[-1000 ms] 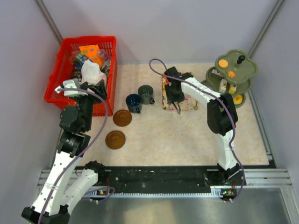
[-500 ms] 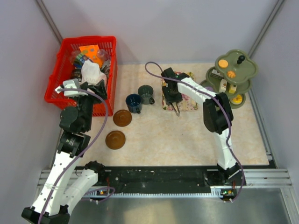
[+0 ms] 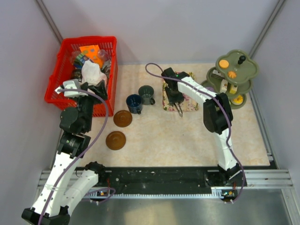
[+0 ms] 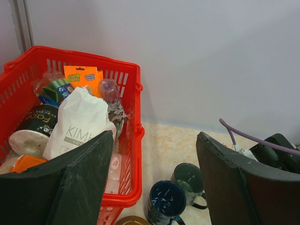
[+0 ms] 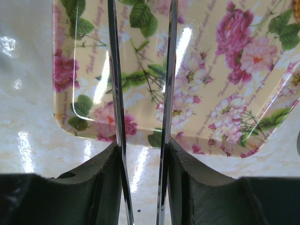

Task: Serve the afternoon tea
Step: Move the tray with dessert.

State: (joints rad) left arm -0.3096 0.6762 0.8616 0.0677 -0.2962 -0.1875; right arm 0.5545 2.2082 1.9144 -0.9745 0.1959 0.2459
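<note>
Right gripper is clamped on thin metal tongs, with both blades pinched between its fingers and pointing down. The tong tips hang over the near edge of a floral tray at mid-table, and whether they touch it can't be told. Left gripper has its jaws apart and holds nothing, hovering at the near right side of the red basket full of clutter. Navy mug and dark-green mug stand side by side between basket and tray, the green one further back. Two brown saucers sit bare on the table just in front of the mugs, one nearer the arms. Olive three-tier stand is at the far right corner, with orange pastries on the top tier and a yellow one lower down.
</note>
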